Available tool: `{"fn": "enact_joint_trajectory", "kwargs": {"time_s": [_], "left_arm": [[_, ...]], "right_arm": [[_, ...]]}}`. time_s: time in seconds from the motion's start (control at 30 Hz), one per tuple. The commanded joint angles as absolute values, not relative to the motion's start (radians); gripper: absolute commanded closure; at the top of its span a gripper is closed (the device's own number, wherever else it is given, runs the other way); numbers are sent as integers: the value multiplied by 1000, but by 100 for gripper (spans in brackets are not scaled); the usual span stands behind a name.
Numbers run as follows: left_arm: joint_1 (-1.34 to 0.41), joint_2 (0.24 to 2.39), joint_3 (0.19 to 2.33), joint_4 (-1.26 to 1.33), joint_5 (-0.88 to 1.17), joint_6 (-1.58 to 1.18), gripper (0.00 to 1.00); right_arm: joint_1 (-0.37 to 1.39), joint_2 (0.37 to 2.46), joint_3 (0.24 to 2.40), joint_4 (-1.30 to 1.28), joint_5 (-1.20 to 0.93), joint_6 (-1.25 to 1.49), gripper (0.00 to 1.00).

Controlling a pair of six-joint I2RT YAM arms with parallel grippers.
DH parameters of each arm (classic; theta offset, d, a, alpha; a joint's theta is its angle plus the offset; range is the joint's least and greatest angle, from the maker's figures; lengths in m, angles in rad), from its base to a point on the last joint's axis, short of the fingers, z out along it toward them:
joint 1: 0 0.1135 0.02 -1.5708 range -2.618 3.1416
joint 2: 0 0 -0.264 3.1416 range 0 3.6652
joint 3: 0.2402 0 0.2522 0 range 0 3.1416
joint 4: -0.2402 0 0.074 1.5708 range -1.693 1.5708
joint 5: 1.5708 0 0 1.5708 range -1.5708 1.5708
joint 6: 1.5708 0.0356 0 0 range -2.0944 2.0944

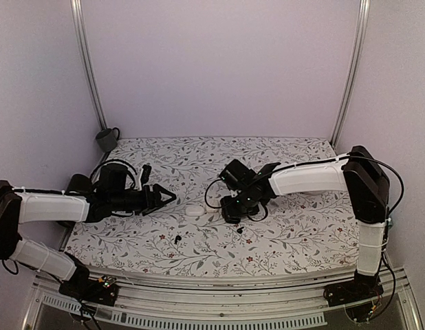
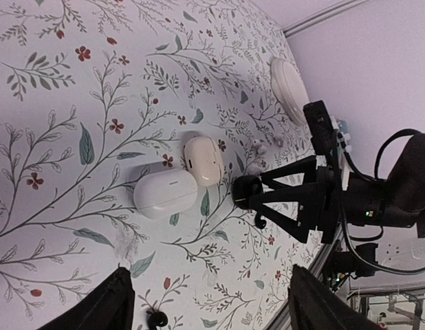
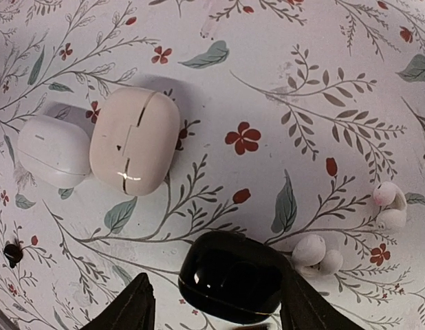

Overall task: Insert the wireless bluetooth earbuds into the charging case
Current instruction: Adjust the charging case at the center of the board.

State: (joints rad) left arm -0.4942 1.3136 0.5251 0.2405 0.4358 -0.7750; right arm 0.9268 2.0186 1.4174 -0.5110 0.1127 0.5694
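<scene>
Top view: left end effector [image 1: 166,198] was spread wide with nothing in it, near a white case [image 1: 194,210] on the tabletop [image 1: 302,227]. The right end effector [image 1: 233,212] was down low.

Left wrist: one black earbud [image 2: 156,320] lay loose by a finger.

Right wrist: the black case [image 3: 230,275] sat between the right fingers, honestly couldn't tell if pinched. A cream case [image 3: 135,141] lay beyond.

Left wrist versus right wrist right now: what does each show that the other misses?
Left wrist only: the white dish, and the right gripper from outside, jaws either side of the charging case. Right wrist only: a clear look at two pairs of white earbuds, mere specks in the left wrist. Both: charging case, white case, cream case, one black earbud.
</scene>
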Motion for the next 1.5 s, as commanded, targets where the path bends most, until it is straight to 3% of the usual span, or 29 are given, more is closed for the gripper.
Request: {"fn": "enact_joint_trajectory", "kwargs": {"time_s": [0.0,0.37,0.7,0.97,1.27,1.47], "left_arm": [[-486,1314,554,224,440,-767,22],[-487,1316,559,213,429,-770,23],[-486,1294,535,212,413,-787,23],[-486,1306,541,226,417,-785,23],[-485,1324,548,243,422,-787,23],[-485,1331,548,254,430,-791,23]], "right_arm": [[934,1978,1386,-567,135,644,36],[942,1963,1319,-480,38,717,37],[897,2057,1455,-500,47,657,49],[927,1999,1448,-537,54,649,38],[987,1871,1286,-425,-33,844,37],[986,1894,1242,-314,-131,900,33]]}}
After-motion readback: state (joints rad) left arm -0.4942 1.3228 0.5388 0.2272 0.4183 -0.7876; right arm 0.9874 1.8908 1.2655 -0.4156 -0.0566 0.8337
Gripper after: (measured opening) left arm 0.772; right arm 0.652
